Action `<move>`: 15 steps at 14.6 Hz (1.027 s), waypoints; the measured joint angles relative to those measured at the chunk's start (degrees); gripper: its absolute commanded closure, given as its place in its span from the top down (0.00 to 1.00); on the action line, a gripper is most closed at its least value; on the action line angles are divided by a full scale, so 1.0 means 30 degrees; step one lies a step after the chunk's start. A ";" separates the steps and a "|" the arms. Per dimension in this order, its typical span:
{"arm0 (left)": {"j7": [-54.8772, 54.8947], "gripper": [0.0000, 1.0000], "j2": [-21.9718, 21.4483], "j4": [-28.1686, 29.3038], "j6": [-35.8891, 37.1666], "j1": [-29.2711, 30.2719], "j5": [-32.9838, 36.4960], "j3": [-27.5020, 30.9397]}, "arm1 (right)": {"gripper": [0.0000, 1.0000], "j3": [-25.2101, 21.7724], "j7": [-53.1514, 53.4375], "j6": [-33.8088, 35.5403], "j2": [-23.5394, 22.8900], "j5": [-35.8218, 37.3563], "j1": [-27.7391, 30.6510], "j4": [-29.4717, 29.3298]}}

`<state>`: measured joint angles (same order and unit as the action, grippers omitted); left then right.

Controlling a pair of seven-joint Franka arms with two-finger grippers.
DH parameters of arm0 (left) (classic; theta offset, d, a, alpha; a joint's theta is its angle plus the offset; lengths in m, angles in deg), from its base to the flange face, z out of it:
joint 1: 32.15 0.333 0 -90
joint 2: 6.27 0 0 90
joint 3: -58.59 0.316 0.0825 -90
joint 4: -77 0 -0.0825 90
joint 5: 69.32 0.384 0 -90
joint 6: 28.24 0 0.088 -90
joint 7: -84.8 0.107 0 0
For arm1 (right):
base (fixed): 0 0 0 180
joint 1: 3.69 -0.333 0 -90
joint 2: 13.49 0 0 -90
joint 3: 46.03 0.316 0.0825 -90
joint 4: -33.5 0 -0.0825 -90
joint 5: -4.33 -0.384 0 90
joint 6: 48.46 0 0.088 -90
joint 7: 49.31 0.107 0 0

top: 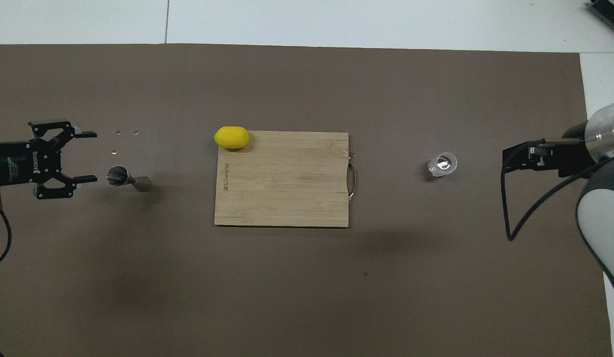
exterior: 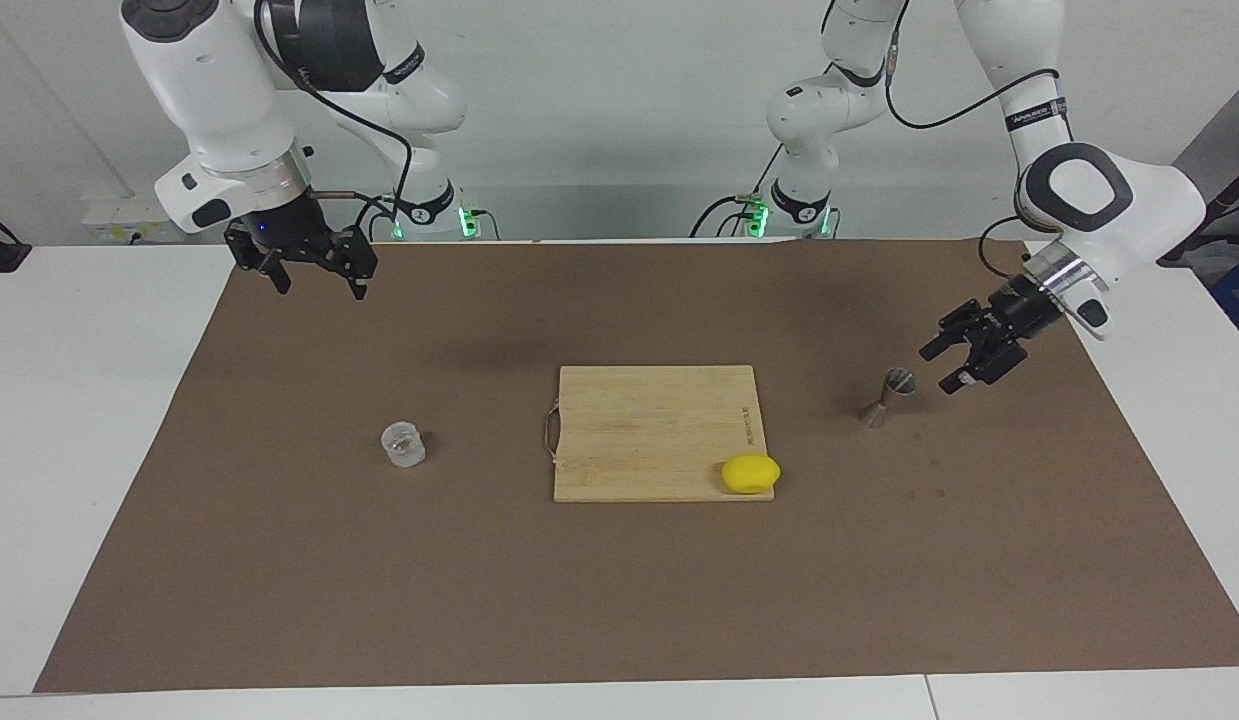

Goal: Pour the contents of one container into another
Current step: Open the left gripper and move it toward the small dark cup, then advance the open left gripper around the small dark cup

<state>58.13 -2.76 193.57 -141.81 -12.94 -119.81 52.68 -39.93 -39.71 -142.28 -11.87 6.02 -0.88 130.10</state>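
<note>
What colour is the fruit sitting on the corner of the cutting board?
Bright yellow: the lemon shows best in the overhead view.

One wooden cutting board (exterior: 657, 432) at centre. One lemon (exterior: 750, 473) on its corner. One glass tumbler (exterior: 403, 444) toward the right arm's end; one metal jigger (exterior: 887, 397) toward the left arm's end. Two grippers.
</note>
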 measured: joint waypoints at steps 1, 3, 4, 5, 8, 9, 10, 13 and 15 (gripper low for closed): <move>0.0749 1.00 -0.0014 -0.0006 0.0283 0.0149 -0.0336 0.0021 | 1.00 -0.0001 0.0000 0.0000 0.0000 0.0000 0.0039 0.0000; 0.2083 1.00 -0.0025 -0.0004 0.0798 0.0374 -0.1125 0.0033 | 1.00 -0.0002 0.0000 0.0000 0.0000 0.0000 0.0118 0.0000; 0.2796 1.00 -0.0018 0.0004 0.1019 0.0503 -0.1345 0.0037 | 1.00 -0.0002 0.0000 0.0000 0.0000 0.0000 0.0140 0.0000; 0.3665 1.00 0.0031 0.0027 0.1236 0.0642 -0.1519 0.0046 | 1.00 -0.0002 0.0000 0.0000 0.0000 0.0000 0.0147 0.0000; 0.6984 1.00 0.0832 0.0054 0.1974 0.1469 -0.2189 0.0066 | 1.00 -0.0002 0.0000 0.0000 0.0000 0.0000 0.0148 0.0000; 0.8116 1.00 0.1274 0.0040 0.2317 0.1792 -0.2389 0.0074 | 1.00 -0.0002 0.0000 0.0000 0.0000 0.0000 0.0148 0.0000; 0.9026 1.00 0.1705 0.0001 0.2628 0.2093 -0.2485 0.0081 | 1.00 -0.0002 0.0000 0.0000 0.0000 0.0000 0.0148 0.0000; 1.1739 1.00 0.2716 -0.0105 0.3318 0.2652 -0.2797 0.0085 | 1.00 -0.0002 0.0000 0.0000 0.0000 0.0000 0.0148 0.0000; 1.4070 1.00 0.3060 -0.0242 0.3841 0.3012 -0.2926 0.0086 | 1.00 -0.0002 0.0000 0.0000 0.0000 0.0000 0.0148 0.0000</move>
<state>100.34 6.42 192.85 -130.28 -3.90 -128.59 52.93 -39.94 -39.71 -142.28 -11.87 6.02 -0.44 130.10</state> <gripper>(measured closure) 0.000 0.000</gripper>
